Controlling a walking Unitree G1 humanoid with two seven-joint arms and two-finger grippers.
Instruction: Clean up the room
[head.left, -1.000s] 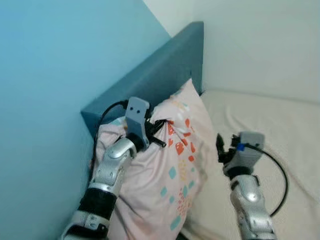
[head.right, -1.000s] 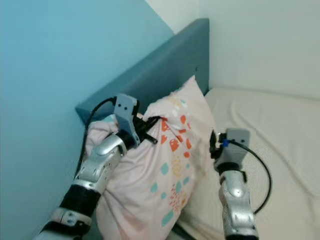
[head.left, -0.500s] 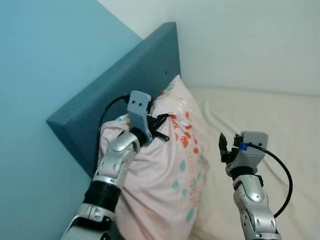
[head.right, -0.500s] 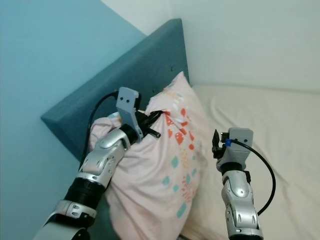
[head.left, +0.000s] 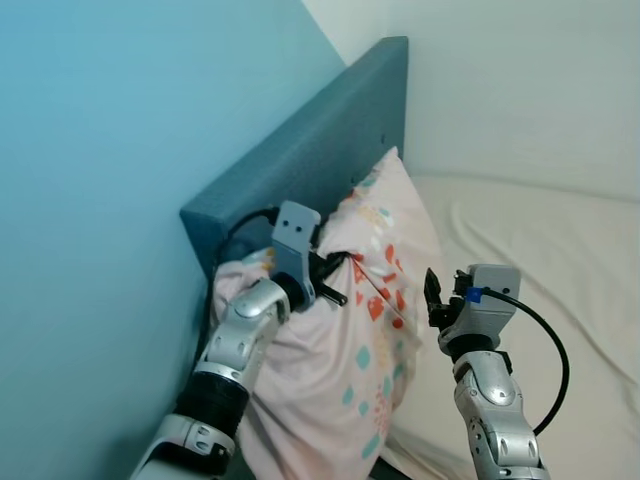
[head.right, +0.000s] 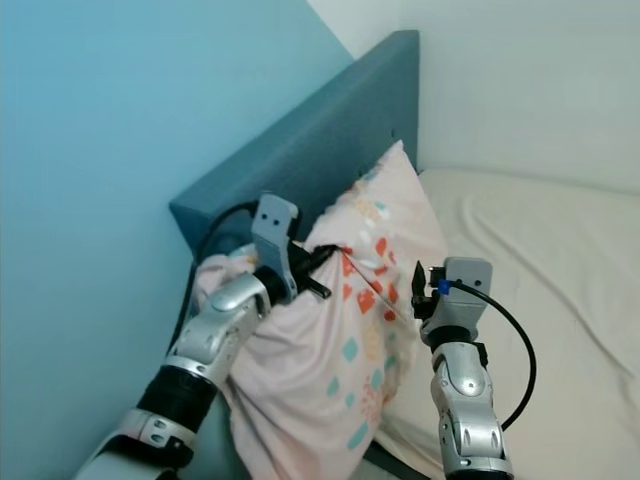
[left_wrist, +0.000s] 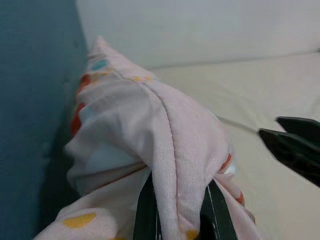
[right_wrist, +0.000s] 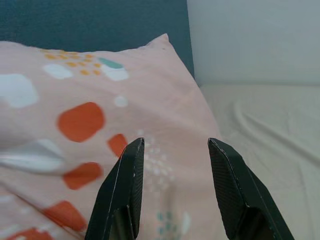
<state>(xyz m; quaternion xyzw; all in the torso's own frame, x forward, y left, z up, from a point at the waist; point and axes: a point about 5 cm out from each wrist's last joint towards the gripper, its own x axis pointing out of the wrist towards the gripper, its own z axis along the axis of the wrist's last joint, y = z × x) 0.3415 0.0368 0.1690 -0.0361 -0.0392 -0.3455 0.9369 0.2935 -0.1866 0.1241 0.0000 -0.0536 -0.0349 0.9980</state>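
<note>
Blue wall (head.left: 110, 150) on the robot's left, white wall ahead, and a bed between them: a padded teal headboard (head.left: 320, 140) runs along the blue wall, and a cream sheet (head.left: 560, 250), softly creased, covers the mattress.

Compared with half a second ago the head camera has swung, so the headboard sits further right in view; the pillow and both arms keep nearly the same arrangement to one another, so the placing step appears unfinished.

A large pink pillow (head.left: 370, 300), plump and limp, printed with orange, teal and yellow blobs, stands on edge, leaning against the headboard, its top corner pointing up.

The left gripper (left_wrist: 175, 210) is pinched tight on a bunched fold along the pillow's upper seam, fabric bulging between its black fingers.

The right gripper (right_wrist: 172, 190) holds nothing; its two fingers are spread wide, aimed at the pillow's printed face, close to it but not touching.
</note>
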